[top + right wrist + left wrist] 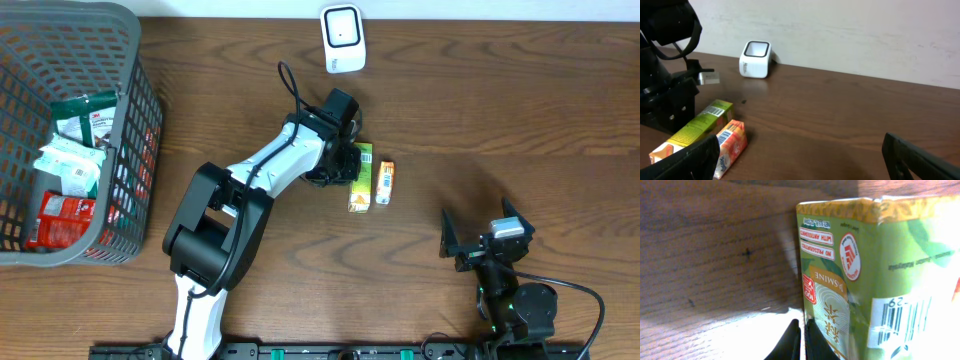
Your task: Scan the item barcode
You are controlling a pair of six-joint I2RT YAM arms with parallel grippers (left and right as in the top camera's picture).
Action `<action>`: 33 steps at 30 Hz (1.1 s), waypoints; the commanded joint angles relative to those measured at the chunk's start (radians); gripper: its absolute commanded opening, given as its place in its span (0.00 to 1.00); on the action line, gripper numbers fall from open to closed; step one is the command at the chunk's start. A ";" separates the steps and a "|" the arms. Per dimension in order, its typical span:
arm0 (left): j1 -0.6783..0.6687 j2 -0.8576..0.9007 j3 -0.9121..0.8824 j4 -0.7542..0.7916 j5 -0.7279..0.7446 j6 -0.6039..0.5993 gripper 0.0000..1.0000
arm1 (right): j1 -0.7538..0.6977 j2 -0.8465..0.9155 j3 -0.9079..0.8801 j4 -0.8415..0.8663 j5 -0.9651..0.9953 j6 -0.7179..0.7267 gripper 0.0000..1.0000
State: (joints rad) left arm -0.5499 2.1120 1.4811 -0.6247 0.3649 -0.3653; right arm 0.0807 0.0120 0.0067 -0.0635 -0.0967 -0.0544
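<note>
A green jasmine tea carton (361, 180) lies flat on the wooden table, with a smaller orange carton (384, 183) right beside it. My left gripper (344, 166) is shut and holds nothing, its tips low at the carton's left side. In the left wrist view the shut fingertips (801, 326) rest against the green carton (875, 265), whose barcode (900, 320) faces up. The white barcode scanner (343, 38) stands at the table's far edge. My right gripper (480, 238) stands open near the front right, and its view shows the green carton (700, 125), the orange carton (731, 144) and the scanner (756, 59) ahead.
A grey mesh basket (137, 120) with several packaged items stands at the far left. The left arm (665, 95) rises just behind the two cartons in the right wrist view. A pale wall runs behind the table's far edge.
</note>
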 commanded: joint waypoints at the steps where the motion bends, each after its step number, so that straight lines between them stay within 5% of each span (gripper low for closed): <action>1: 0.014 0.001 0.000 0.005 0.013 0.014 0.08 | -0.004 -0.005 -0.001 -0.004 0.005 0.013 0.99; 11: 0.089 -0.128 0.154 -0.173 -0.188 0.026 0.16 | -0.004 -0.005 -0.001 -0.004 0.005 0.013 0.99; 14: 0.120 -0.208 0.238 -0.254 -0.272 0.025 0.37 | -0.004 -0.005 -0.001 -0.004 0.005 0.013 0.99; 16: 0.149 -0.267 0.294 -0.298 -0.320 0.024 0.42 | -0.004 -0.005 -0.001 -0.004 0.005 0.013 0.99; 19: 0.231 -0.369 0.365 -0.329 -0.360 0.024 0.52 | -0.004 -0.005 -0.001 -0.004 0.005 0.013 0.99; 33: 0.846 -0.536 0.377 -0.385 -0.383 -0.086 0.54 | -0.004 -0.005 -0.001 -0.004 0.005 0.013 0.99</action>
State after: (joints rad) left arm 0.1879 1.5635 1.8629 -0.9916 -0.0029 -0.4049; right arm 0.0807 0.0120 0.0067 -0.0639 -0.0967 -0.0544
